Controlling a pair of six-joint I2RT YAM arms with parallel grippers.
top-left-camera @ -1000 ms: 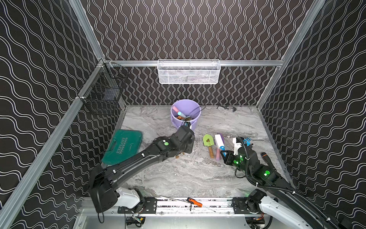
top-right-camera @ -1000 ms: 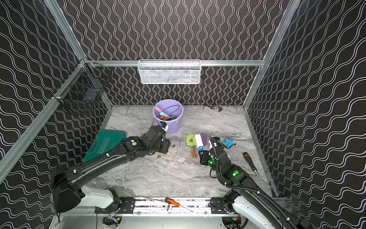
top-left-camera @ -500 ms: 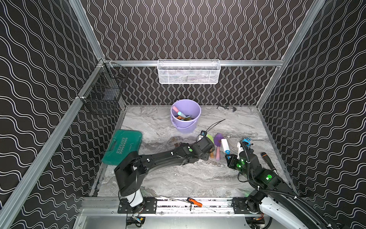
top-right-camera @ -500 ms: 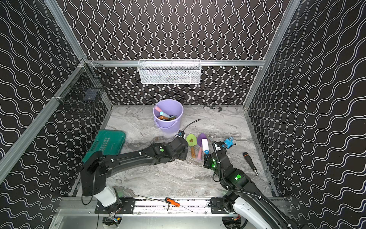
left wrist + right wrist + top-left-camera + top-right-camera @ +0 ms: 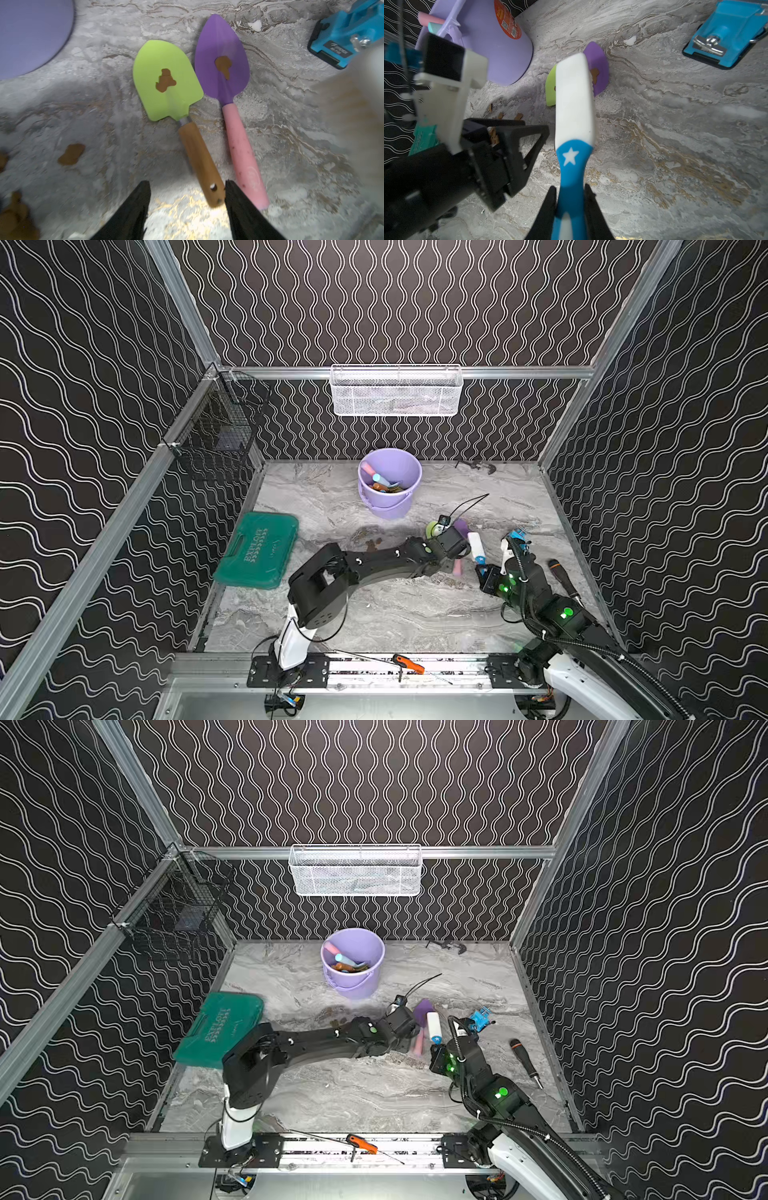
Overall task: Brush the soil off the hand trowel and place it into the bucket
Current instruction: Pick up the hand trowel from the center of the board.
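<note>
Green trowel [image 5: 176,99] flat, centre of left wrist view; soil [image 5: 165,82] clump on blade. Left gripper [image 5: 187,185] just swung over from bucket [image 5: 386,506] at centre of top views, jaws apart astride wooden handle end. Right gripper [image 5: 570,191] clamped on brush [image 5: 574,99]. Brushing pending.

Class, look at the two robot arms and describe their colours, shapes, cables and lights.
Both the left arm and right arm are chains of black, blocky links on white base segments. Small green lights glow on each. A black ribbed cable runs along the right arm. The fingers are black, flat and tapered to points. A white bracket sits by the left wrist.
</note>
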